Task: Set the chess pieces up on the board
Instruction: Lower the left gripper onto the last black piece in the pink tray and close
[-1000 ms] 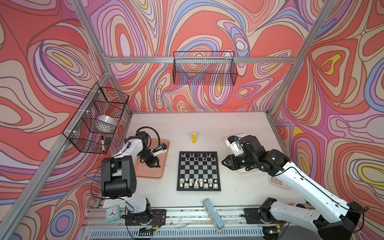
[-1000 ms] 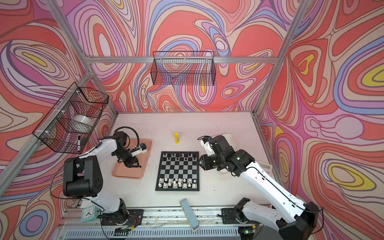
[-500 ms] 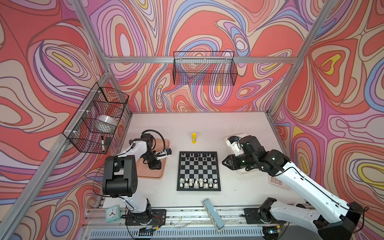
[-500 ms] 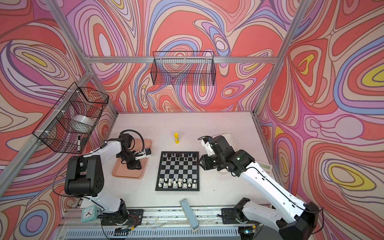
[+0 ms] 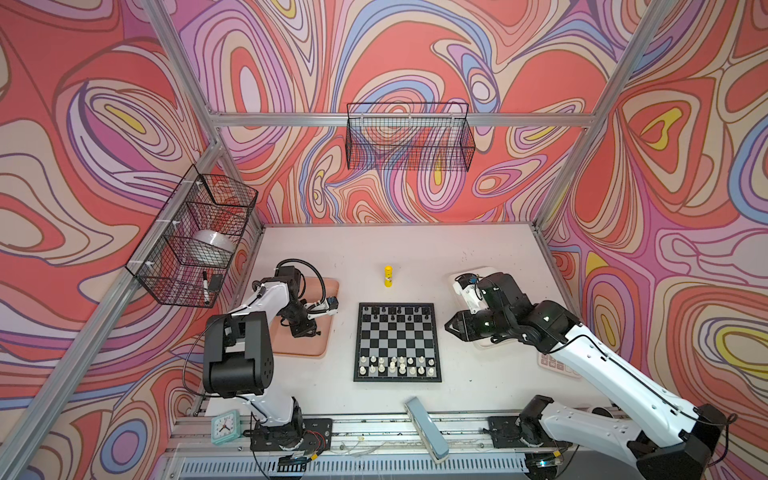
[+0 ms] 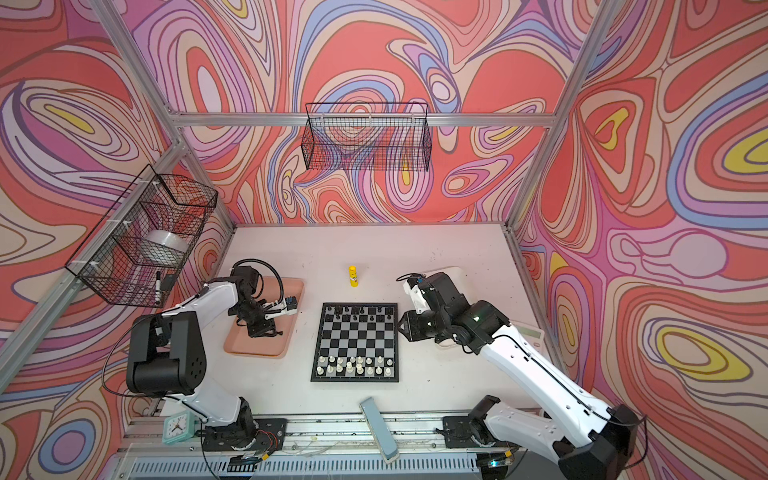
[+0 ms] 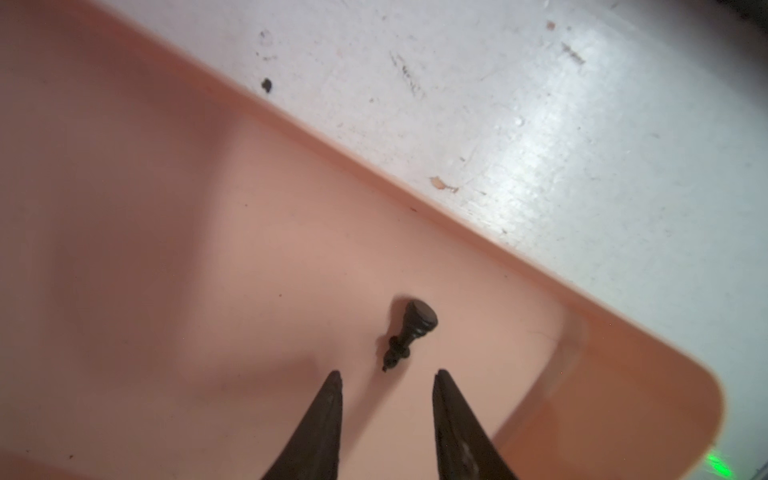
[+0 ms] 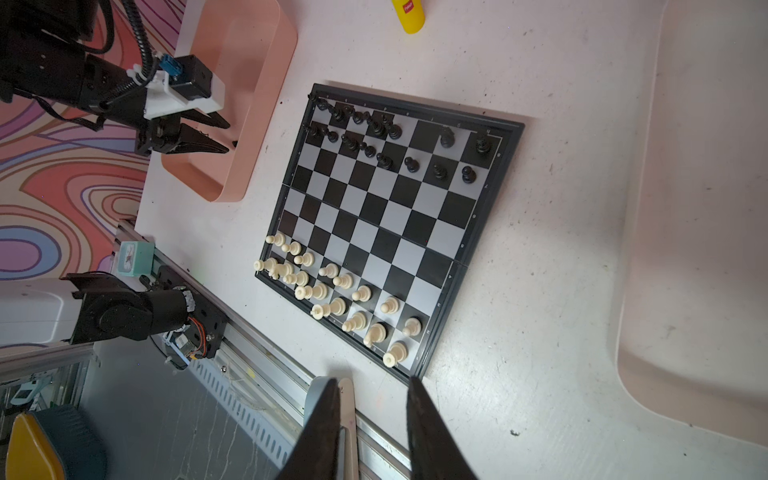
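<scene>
The board (image 5: 397, 340) lay flat on the white table (image 5: 478, 249), its four middle rows bare in both top views. The black chessmen (image 5: 397, 314) stood along the board's two far rows. The cream-white chessmen (image 5: 395, 366) crowded its two near rows, several of them off the centres of their squares. In the right wrist view one square of the outermost black row looked empty.

One more black piece (image 7: 409, 332) was off the board. It lay on its side on the floor of the pink tray (image 7: 623, 374), close to one of the tray's corners. That tray sat just left of the board, apart from it.

The left gripper (image 7: 386, 378) hovered low over the tray floor, its jaws parted and nothing clamped between them. The fallen piece pointed its narrow head into the gap, about level with the fingertips, and touched neither finger.

The right gripper (image 5: 449, 328) hung just right of the board, near its right edge and above the bare table. Its jaws stood a little apart and were empty.

Further right of the board, the white tray (image 5: 457, 276) lay partly under the right arm. The yellow glue stick (image 5: 388, 276) stood upright beyond the board's far edge, a little apart from it.
</scene>
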Tool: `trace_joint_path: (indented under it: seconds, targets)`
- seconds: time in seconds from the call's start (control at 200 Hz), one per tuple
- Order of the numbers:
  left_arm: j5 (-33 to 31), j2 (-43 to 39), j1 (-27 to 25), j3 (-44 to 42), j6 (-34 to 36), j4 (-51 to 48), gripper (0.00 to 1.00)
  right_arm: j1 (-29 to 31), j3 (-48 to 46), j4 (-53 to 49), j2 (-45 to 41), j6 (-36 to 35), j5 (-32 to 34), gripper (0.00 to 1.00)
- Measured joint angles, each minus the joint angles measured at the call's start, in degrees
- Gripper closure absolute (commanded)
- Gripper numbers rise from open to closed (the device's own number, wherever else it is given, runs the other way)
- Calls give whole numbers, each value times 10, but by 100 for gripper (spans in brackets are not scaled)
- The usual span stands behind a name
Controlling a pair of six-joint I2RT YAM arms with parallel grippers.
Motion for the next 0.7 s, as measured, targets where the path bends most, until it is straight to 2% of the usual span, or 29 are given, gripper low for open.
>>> trace_joint_path:
  seconds: [0.396,0.701]
  targets:
    - [-22,12,-1,-23,41,17,66,0,-7,0,0,3,4,72]
    - [-29,15,-14,-21,47,32,66,0,-7,0,0,4,7,72]
